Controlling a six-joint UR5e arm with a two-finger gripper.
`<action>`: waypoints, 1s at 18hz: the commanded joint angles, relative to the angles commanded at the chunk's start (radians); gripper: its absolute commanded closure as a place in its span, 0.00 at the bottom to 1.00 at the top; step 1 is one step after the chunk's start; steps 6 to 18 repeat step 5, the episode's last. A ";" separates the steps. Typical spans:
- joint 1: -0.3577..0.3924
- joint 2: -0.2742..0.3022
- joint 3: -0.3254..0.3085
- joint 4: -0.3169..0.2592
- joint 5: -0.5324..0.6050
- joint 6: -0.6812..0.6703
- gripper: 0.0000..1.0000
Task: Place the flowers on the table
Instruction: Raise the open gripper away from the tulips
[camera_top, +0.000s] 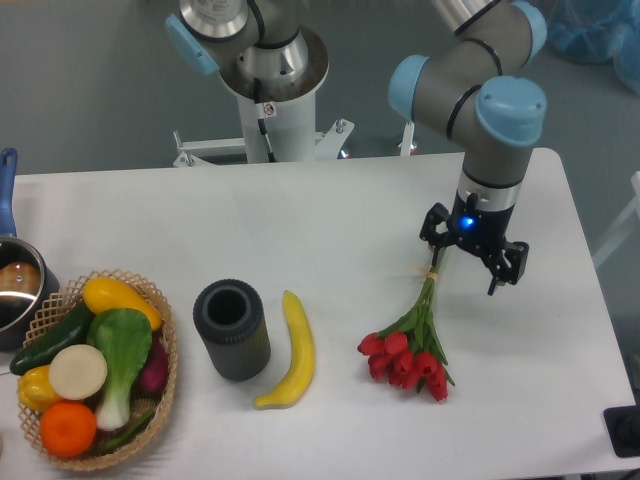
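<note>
Arm (470, 90): a grey arm with light blue joint caps is seen entering from the top right of the frame and bending down over the right part of the table.
Gripper (470, 258): a black two-finger gripper is shown at right of centre, pointing down, with a blue light lit on its wrist. Its fingers are spread apart, one at the left and one at the lower right. Nothing is gripped; the stem ends lie right at the left finger.
Flowers (408, 355): a bunch of red tulips with green leaves is laid on the table, lower right of centre. The blooms are placed at the lower left end of the bunch, and the stems run up and to the right to the gripper. A tan tie is seen near the stem ends.
Table (330, 220): a white top with rounded corners is shown filling most of the frame.
Cup (232, 329): a dark grey ribbed cylinder is stood upright, lower centre left.
Banana (291, 352): a yellow banana is laid just right of the cup, well apart from the flowers.
Basket (170, 350): a wicker basket at the lower left is filled with toy fruit and vegetables.
Pot (15, 285): a metal pot with a blue handle is cut by the left edge.
Base (272, 100): a white robot pedestal is seen at top centre, behind the table.
</note>
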 joint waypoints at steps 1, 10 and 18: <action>0.002 0.002 0.003 -0.002 -0.002 0.000 0.00; 0.005 0.005 0.008 0.000 0.000 0.000 0.00; 0.005 0.005 0.008 0.000 0.000 0.000 0.00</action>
